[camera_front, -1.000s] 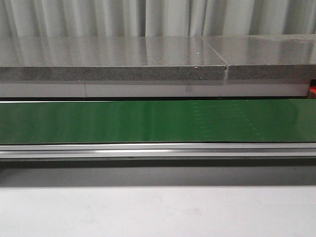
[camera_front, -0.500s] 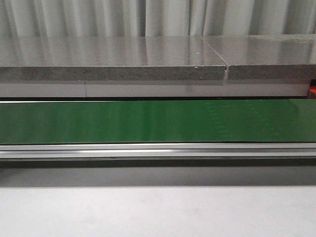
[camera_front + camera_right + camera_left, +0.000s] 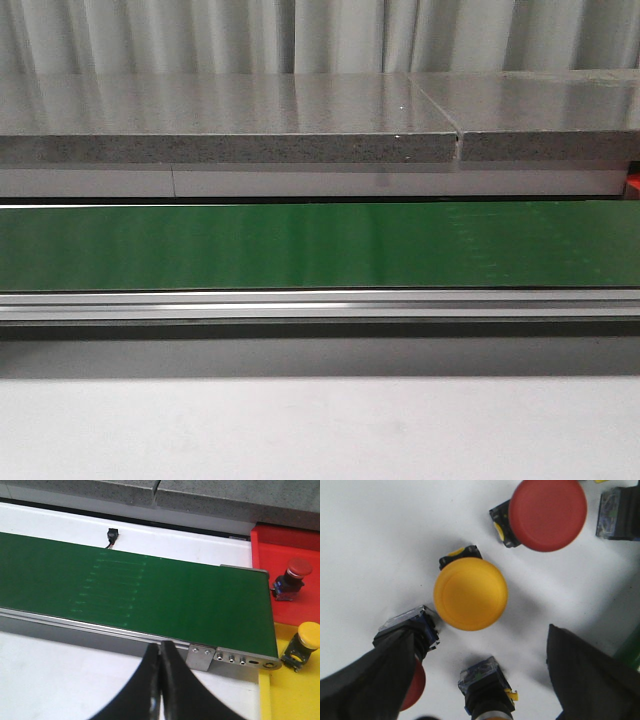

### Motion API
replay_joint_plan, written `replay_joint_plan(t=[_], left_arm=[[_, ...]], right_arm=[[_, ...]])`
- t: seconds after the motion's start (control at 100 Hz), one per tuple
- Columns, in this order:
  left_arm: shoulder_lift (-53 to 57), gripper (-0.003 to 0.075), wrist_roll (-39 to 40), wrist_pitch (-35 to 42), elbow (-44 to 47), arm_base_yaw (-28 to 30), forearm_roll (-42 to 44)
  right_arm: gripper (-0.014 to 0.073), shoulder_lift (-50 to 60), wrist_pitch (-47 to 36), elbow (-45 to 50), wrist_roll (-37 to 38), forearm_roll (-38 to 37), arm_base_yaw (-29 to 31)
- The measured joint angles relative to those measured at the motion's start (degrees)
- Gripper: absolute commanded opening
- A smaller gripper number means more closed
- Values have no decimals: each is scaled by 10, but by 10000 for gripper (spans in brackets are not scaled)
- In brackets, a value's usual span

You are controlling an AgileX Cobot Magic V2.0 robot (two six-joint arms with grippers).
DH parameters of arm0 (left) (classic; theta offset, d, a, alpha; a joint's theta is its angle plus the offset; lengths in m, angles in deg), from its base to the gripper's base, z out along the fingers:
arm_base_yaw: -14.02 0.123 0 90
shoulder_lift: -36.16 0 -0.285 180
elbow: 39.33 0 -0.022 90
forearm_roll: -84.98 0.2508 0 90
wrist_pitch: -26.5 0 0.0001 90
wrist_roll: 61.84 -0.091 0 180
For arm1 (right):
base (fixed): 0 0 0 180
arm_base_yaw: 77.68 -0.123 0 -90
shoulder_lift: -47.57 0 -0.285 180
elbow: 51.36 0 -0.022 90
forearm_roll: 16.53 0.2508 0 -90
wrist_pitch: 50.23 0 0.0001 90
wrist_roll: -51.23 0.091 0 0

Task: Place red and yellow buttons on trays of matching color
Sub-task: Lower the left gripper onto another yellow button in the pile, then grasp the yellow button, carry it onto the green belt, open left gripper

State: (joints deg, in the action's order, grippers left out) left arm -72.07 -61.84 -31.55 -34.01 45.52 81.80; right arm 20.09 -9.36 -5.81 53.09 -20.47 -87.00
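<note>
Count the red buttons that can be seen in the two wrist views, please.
3. One lies on the red tray by the belt's end. One lies past the yellow button. One is half hidden behind a left finger. More may be hidden.

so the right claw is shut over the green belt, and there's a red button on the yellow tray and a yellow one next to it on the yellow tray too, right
Not quite: the red button sits on the red tray, not the yellow one. The right wrist view shows this. The rest holds: the right claw is shut over the near edge of the green belt, and the yellow button is on the yellow tray, next to the red one.
</note>
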Motion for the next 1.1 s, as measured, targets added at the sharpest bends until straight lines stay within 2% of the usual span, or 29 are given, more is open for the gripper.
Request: replay_joint_plan(t=[0.36,0.46,0.63,0.72,0.99,1.1], left_arm=[[-45,525,0,44,-5,0,6],[-47,477,0,54,-5,0,6],[-47,309,0,64,-5,0,6],[-47,248,0,70,-5,0,6],[-18,229,-10,80,-5,0,8],[22,229,-13,56,-5,-3,8]], right_arm=[[-67,0,0,0,0,0,0],[-67,0,0,0,0,0,0],[-67,0,0,0,0,0,0],[-67,0,0,0,0,0,0],[-67,0,0,0,0,0,0],[-67,0,0,0,0,0,0]])
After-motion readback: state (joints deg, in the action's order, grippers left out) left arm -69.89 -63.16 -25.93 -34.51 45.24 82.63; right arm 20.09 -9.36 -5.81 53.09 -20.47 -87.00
